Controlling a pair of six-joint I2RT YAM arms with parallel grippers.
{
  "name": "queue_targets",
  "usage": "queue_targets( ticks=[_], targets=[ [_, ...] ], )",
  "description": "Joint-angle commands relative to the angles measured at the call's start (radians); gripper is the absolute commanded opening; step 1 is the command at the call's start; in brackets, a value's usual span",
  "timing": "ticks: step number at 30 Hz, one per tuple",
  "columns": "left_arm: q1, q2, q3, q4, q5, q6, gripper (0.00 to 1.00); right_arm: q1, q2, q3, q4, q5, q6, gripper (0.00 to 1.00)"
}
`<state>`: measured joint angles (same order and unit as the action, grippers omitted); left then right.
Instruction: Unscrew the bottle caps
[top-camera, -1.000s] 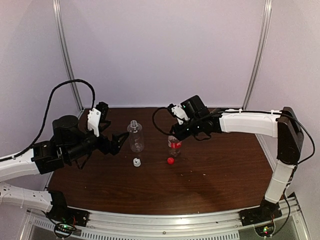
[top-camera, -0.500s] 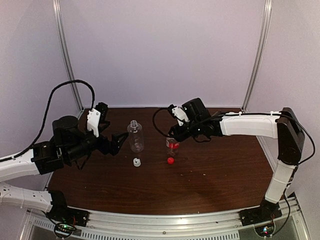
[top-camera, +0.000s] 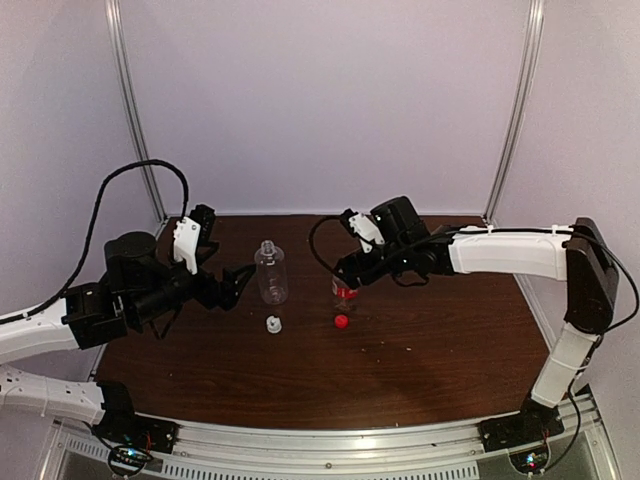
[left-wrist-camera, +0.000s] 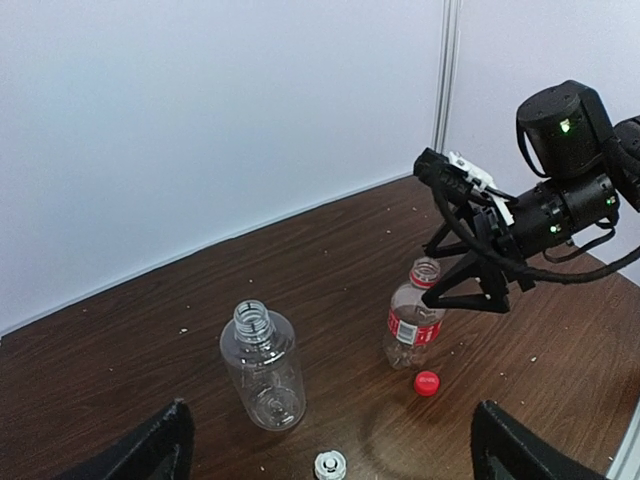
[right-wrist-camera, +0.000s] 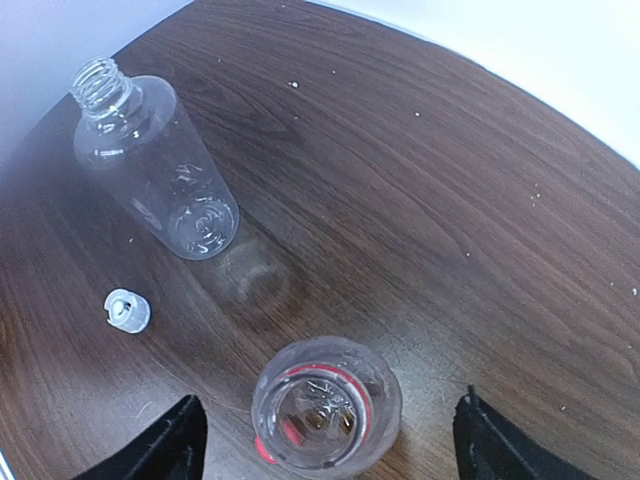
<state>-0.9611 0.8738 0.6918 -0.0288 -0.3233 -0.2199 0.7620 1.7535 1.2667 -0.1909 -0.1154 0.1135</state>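
The labelled bottle (top-camera: 345, 292) has a red band with white marks too small to read. It stands mid-frame on the worktop (top-camera: 420, 360), with the plain bottle (top-camera: 271, 272) to its left. The white cap (top-camera: 272, 323) and red cap (top-camera: 342, 322) lie just below them. Reaching in from the right edge, the right fingers (right-wrist-camera: 175, 445) are spread wide above the labelled bottle, gripping nothing. The left fingers (left-wrist-camera: 150, 455), equally wide and empty, point at the plain bottle.

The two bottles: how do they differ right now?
The plain bottle has no label; the labelled bottle wears a red band. The plain bottle stands free; the open right gripper hangs over the labelled bottle. A white cap lies by the first, a red cap by the second. Both stand upright, uncapped.
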Motion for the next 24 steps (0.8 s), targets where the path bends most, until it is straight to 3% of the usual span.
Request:
queue_targets(
  ticks=[1, 4, 16, 24],
  targets=[
    [-0.002, -0.004, 0.003, -0.012, -0.030, -0.010, 0.98, -0.003, -0.069, -0.033, 0.016, 0.007, 0.006, 0.92],
    [-0.001, -0.009, -0.002, -0.014, -0.039, -0.010, 0.98, -0.003, -0.092, -0.041, 0.009, 0.004, 0.005, 1.00],
    [0.007, -0.002, 0.003, -0.047, -0.147, -0.009, 0.98, -0.018, -0.231, -0.090, -0.007, -0.045, 0.049, 1.00],
    [0.035, -0.085, -0.032, -0.053, -0.225, -0.024, 0.98, -0.035, -0.358, -0.103, -0.069, 0.054, 0.083, 1.00]
  ],
)
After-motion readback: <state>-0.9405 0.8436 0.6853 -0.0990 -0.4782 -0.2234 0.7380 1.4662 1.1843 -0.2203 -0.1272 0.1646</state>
